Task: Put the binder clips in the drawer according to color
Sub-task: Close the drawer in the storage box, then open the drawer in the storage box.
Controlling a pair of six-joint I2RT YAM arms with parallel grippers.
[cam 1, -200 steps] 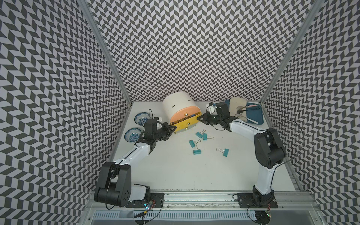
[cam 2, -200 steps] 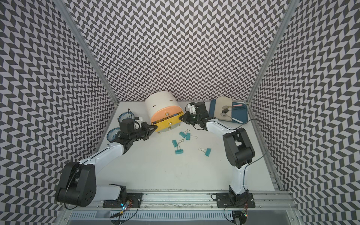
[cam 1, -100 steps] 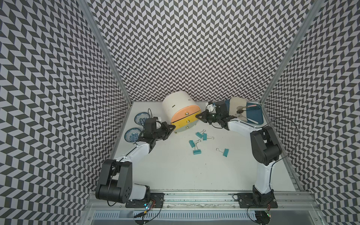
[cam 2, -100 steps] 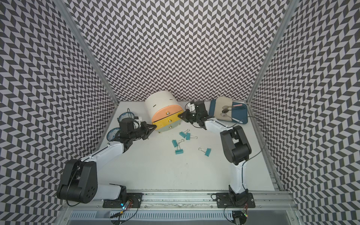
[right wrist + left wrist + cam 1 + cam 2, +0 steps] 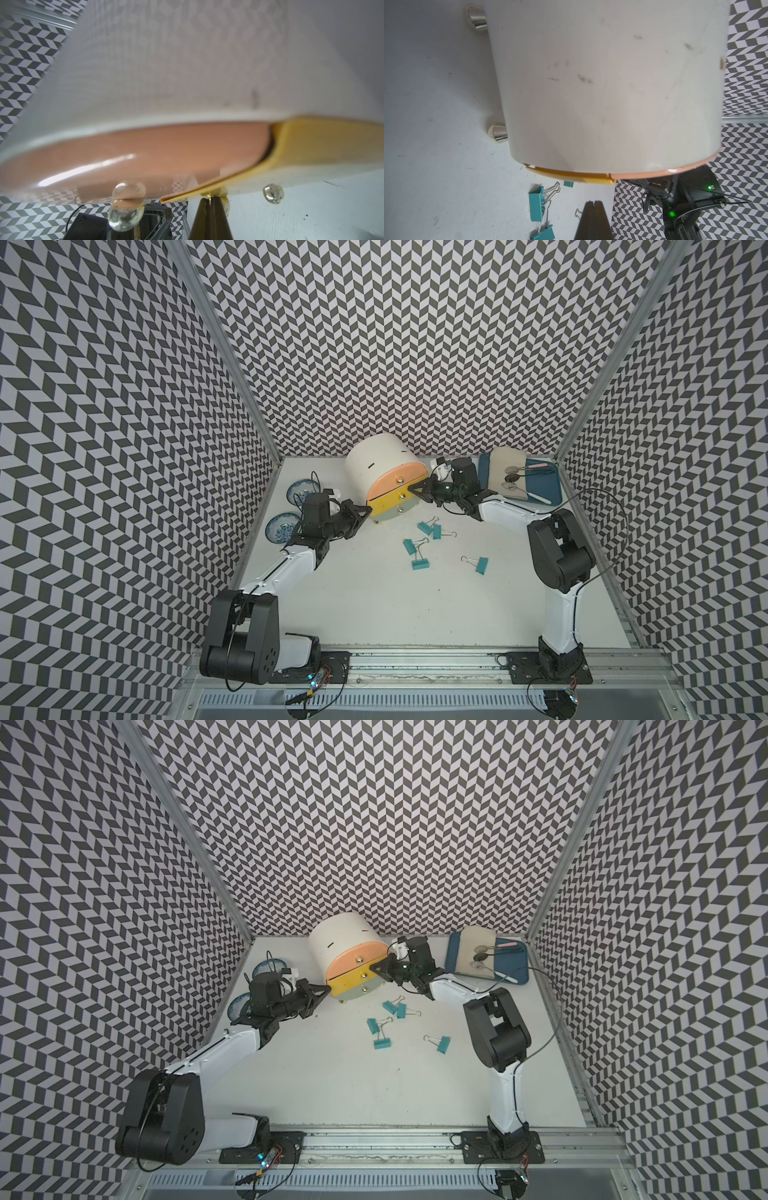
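1. right gripper (image 5: 412,488): fingers pressed together, nothing in them; tip sits at the front of the yellow drawer (image 5: 390,502), close by its knob (image 5: 401,496); the wrist view shows that front standing a little proud of the pink drawer (image 5: 145,153); my read is a closed-finger push to seat it, not a pull.
2. left gripper (image 5: 366,511): also pinched together on nothing; parked at the opposite front corner of the drawer cabinet (image 5: 374,464); can't tell if it touches; likely a brace so the cabinet doesn't skid or swivel while the other side pushes.
3. closed fingers fit this job: one stiff point, nothing to snag on the knobs.
4. binder clips (image 5: 409,546): five teal ones loose on the table (image 5: 374,605), just in front of the cabinet, between the arms; none held; no pink or blue ones in sight; drawer contents hidden.
5. judgement: teal batch not yet stowed; the next move needs a drawer opened by its knob; risk is the cabinet sliding onto the nearest clips.
6. plates (image 5: 296,489) and spoon tray (image 5: 548,485) sit off to the sides; not involved.
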